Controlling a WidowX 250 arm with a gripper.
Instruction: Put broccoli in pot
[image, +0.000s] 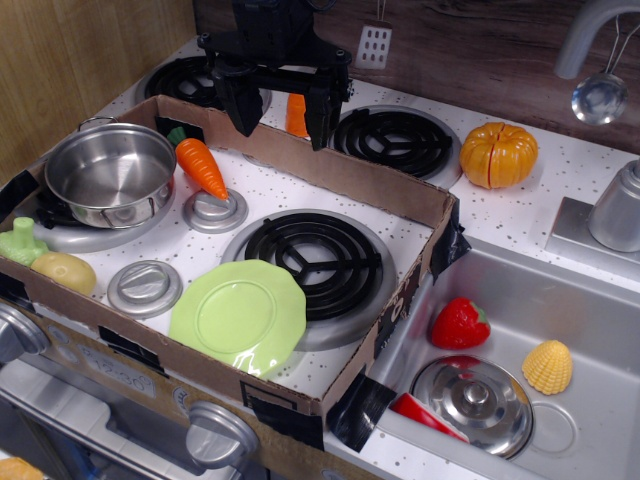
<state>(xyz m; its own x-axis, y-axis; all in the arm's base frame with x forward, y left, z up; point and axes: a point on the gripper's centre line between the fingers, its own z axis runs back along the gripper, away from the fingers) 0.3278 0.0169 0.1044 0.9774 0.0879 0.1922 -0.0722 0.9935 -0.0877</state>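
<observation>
The black gripper (280, 115) hangs above the back wall of the cardboard tray (400, 195), its two fingers spread wide and holding nothing. Just below it lies a toy carrot (200, 166), near the shiny steel pot (110, 172), which sits on the left burner. The light green broccoli (20, 243) rests at the tray's left edge, touching the yellowish potato (63, 272), apart from the pot.
</observation>
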